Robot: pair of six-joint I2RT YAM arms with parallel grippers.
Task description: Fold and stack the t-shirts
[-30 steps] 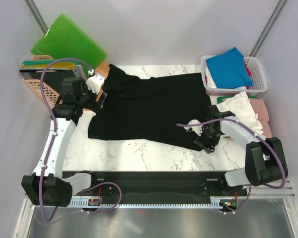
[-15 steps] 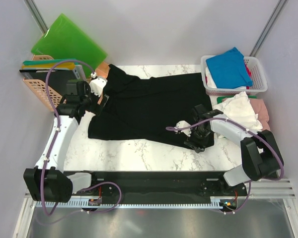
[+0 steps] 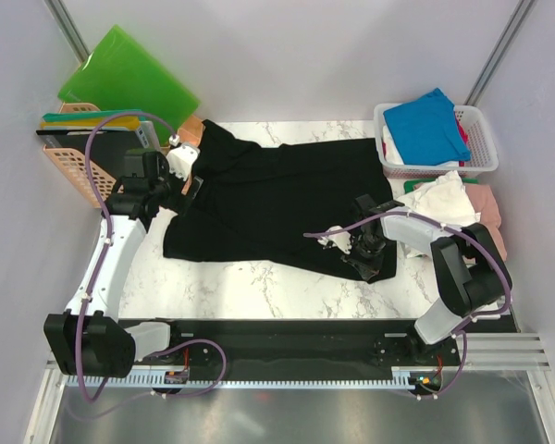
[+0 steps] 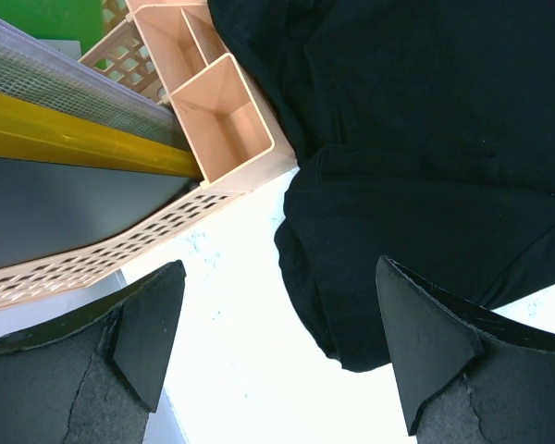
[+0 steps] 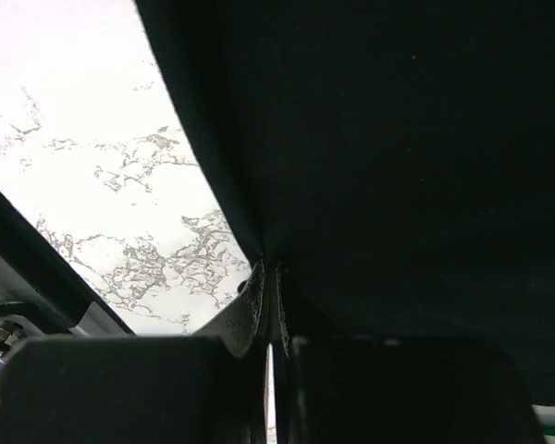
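1. One large black t-shirt (image 3: pixel 277 208) lies spread out and rumpled across the marble table (image 3: pixel 259 289).
2. The right gripper (image 5: pixel 268 277) is pinched closed at the shirt's near hem, apparently with cloth between its fingers.
3. The left gripper (image 4: pixel 277 342) hangs with its jaws wide apart over the shirt's left edge, holding nothing.
4. A blue t-shirt (image 3: pixel 427 120) tops the white basket (image 3: pixel 486 139) at the far right.

In the right wrist view the black t-shirt (image 5: pixel 398 139) runs off the top and right edges, and the right gripper (image 5: pixel 268 282) is dark against it — how much cloth its closed tips pinch cannot be told. In the basket (image 3: pixel 483 139) at the far right corner of the table (image 3: pixel 259 287), the blue shirt (image 3: pixel 425 120) hides most clothes beneath; at the right edge the white shirt (image 3: pixel 444 199) covers much of the pink shirt (image 3: pixel 487 202).
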